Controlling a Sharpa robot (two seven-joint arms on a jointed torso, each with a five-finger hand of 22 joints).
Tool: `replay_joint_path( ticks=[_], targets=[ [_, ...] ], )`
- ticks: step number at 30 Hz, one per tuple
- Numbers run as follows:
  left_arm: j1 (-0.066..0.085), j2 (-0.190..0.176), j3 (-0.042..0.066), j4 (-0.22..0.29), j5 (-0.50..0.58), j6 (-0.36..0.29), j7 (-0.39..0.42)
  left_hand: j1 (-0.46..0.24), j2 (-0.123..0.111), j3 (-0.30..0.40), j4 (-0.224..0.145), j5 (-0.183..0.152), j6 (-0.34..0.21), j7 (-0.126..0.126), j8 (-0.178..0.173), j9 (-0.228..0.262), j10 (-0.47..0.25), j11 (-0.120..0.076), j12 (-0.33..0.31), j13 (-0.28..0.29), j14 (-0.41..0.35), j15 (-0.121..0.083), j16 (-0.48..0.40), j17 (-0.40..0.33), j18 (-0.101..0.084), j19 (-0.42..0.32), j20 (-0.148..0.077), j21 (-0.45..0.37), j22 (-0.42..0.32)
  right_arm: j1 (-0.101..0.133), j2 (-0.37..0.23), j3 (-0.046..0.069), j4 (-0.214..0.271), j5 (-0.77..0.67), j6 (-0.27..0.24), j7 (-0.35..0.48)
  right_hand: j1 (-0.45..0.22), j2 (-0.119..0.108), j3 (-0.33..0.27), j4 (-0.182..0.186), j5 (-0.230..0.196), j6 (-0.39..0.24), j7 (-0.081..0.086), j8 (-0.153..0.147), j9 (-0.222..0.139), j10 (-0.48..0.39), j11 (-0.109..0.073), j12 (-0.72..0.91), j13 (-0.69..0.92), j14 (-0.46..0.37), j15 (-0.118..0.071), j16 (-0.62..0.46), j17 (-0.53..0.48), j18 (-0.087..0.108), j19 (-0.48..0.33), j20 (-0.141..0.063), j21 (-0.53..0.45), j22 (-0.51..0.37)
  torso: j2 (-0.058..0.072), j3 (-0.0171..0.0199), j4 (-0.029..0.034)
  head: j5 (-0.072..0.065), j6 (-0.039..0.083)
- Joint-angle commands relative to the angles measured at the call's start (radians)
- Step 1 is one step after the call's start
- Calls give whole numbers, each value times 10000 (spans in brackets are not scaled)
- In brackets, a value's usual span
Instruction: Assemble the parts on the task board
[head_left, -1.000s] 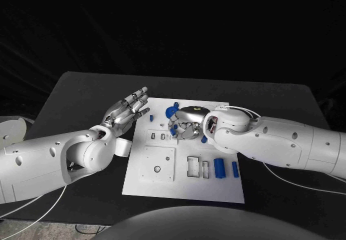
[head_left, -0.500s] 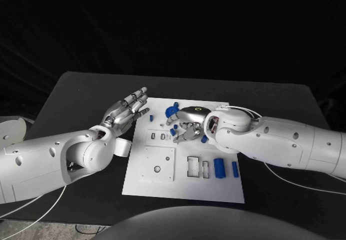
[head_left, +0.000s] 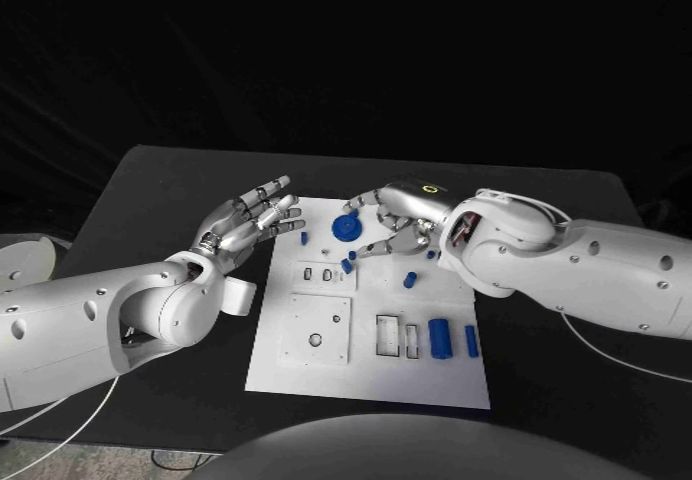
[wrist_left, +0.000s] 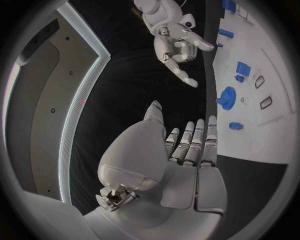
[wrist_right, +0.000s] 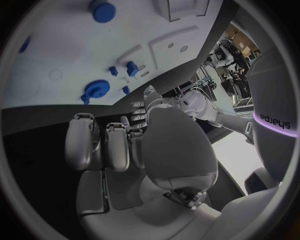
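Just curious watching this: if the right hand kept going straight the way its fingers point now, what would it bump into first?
Probably the round blue gear on the task board; the right hand points toward it, though height is hard to judge.

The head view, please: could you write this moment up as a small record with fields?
board: white task board in the middle of the black table
parts: round blue gear near the far edge; two blue cylinders near the front
left hand: open, beside the board
right hand: open, above the far end, holding nothing
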Motion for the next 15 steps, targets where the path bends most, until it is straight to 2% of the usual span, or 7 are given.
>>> replay_joint_path(
  ticks=[1, 5, 9, 10, 11, 14, 15],
  targets=[
    [297, -166, 30, 259, -1438, -1959, -4, 88, -138, -156, 97, -253, 775, 232, 176, 80, 1290, 87, 1793, 666, 1707, -78, 1436, 431, 62, 1929, -77, 971, 385, 281, -407, 2, 309, 716, -1066, 587, 128, 37, -4, 92, -44, 150, 11, 31, -17, 1068, -43, 63, 2631, 699, -36, 34, 1513, 45, 55, 0, 37, 831, -43, 24, -25, -35, -22],
    [865, -425, 11, 519, -2784, -2871, -1324, 124, -169, -317, 294, -267, 2791, 609, 609, 329, 3033, -219, 4517, 1946, 3751, -470, 3459, 1148, 111, 3580, -390, 1760, 680, 566, -903, 1, 561, 886, -1094, 597, 141, 78, -13, 115, -44, 289, 43, 96, -29, 1068, -20, 63, 2631, 702, -20, 49, 1525, 37, 67, 11, 60, 857, -102, 53, -92, -24, -46],
    [1511, -523, -10, 695, -4453, -2964, -3683, -734, -81, -745, 476, -768, 4216, 838, 998, 592, 4549, -1026, 7231, 3730, 5348, -1271, 6027, 2600, 88, 5291, -1138, 3027, 1300, 693, -1267, -19, 651, 963, -670, 472, 128, 116, -19, 122, -61, 370, 72, 131, -39, 1068, 2, 63, 2631, 694, -3, 30, 1511, 35, 64, 23, 57, 865, -150, 102, -118, 3, -44],
    [1649, -513, -13, 716, -4787, -2847, -4281, -1051, -53, -888, 523, -963, 4467, 801, 1168, 661, 5917, -1074, 8307, 5806, 5538, -1394, 6649, 3104, 74, 5546, -1243, 3323, 1473, 708, -1323, -27, 643, 977, -531, 429, 124, 125, -19, 122, -66, 382, 77, 136, -42, 1068, 6, 63, 2631, 691, 1, 22, 1506, 37, 60, 25, 50, 863, -156, 111, -129, 22, -36],
    [1772, -484, -15, 730, -5041, -2721, -4811, -1315, 37, -996, 498, -1066, 4779, 774, 1443, 760, 7305, -1130, 9335, 7888, 6667, -1420, 8043, 5401, 72, 5866, -1399, 3790, 1759, 718, -1369, -35, 624, 989, -406, 390, 115, 146, -20, 123, -78, 409, 87, 147, -48, 1068, 15, 63, 2631, 686, 9, 10, 1497, 39, 52, 31, 35, 858, -168, 134, -151, 45, -39],
    [2095, -324, -19, 731, -5576, -2203, -6090, -1464, 51, -1172, 544, -797, 5711, 454, 2223, 1041, 10754, -1363, 10839, 12405, 9680, -1699, 10397, 10819, 84, 6352, -1628, 5040, 2581, 729, -1468, -63, 536, 1069, -152, 304, 43, 285, -17, 118, -87, 540, 117, 199, -72, 1048, 47, 43, 2618, 668, 41, -25, 1473, 44, 30, 59, 2, 857, -204, 160, -175, 12, -27],
    [2194, -251, -19, 712, -5730, -2004, -6413, -1466, 77, -1202, 529, -706, 5946, 360, 2432, 1118, 11583, -1466, 11062, 13447, 10519, -1773, 10829, 12282, 45, 6521, -1705, 5604, 3097, 728, -1511, -78, 487, 1143, -38, 263, 20, 369, -3, 108, -72, 574, 124, 209, -86, 1030, 55, 26, 2607, 661, 52, -39, 1464, 50, 13, 69, -27, 847, -220, 166, -183, -9, -20]
  ],
)
